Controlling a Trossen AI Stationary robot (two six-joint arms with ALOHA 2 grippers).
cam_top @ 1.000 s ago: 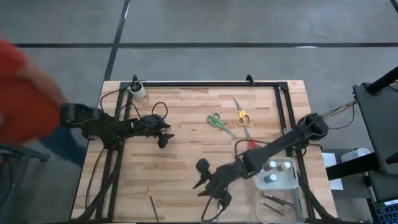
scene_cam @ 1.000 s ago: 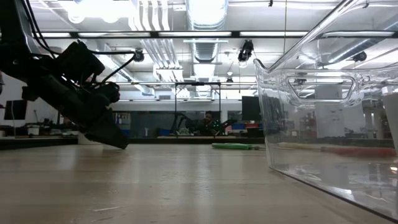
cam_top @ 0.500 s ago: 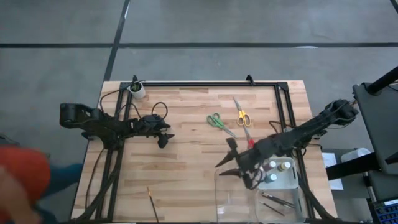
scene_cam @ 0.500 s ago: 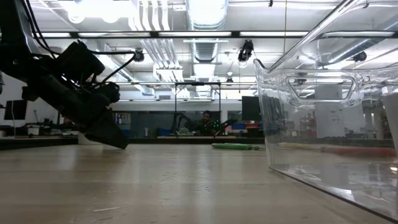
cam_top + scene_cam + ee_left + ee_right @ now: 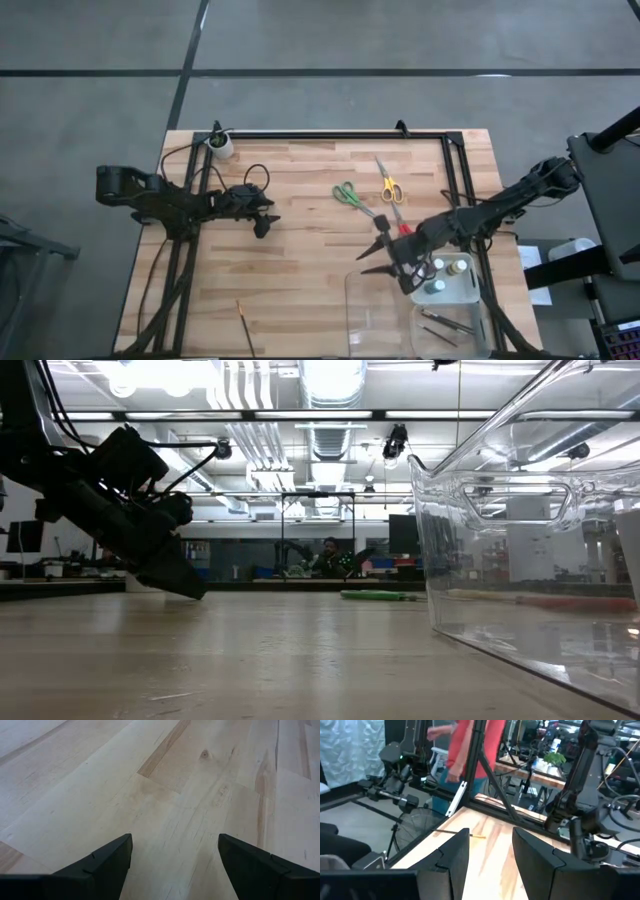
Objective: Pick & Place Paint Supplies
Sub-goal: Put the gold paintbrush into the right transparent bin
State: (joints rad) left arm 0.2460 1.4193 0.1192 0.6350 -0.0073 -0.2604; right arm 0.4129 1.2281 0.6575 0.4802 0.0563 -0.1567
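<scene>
paint supplies partly binned, scissors and one brush left out

in the high view the clear tray (image 5: 375,315) sits at about 5 o'clock on the worktop (image 5: 300,250), and part of the job looks done: several small paint bottles (image 5: 446,270) with pale caps stand in its far compartment, and a few thin brushes (image 5: 445,325) lie in the compartment nearer the worktop's edge. the bottles' colours are too small to tell.

what is left, as far as can be seen: the green-handled scissors (image 5: 347,194) and the yellow-handled scissors (image 5: 388,185) lie open on the wood at about 1 o'clock, close to each other. the red-handled scissors (image 5: 404,229) lie at about 3 o'clock, just beside the right arm. one loose brush (image 5: 243,321) lies at about 7 o'clock, well apart from everything else.

the right gripper (image 5: 384,256) hangs over the tray's far side at about 4 o'clock, its fingers partly apart and nothing between them in its wrist view. the left gripper (image 5: 264,217) waits at about 9 o'clock, fingers spread wide over bare wood, holding nothing.

by my judgement the task is a little past halfway, with four things to move.
</scene>
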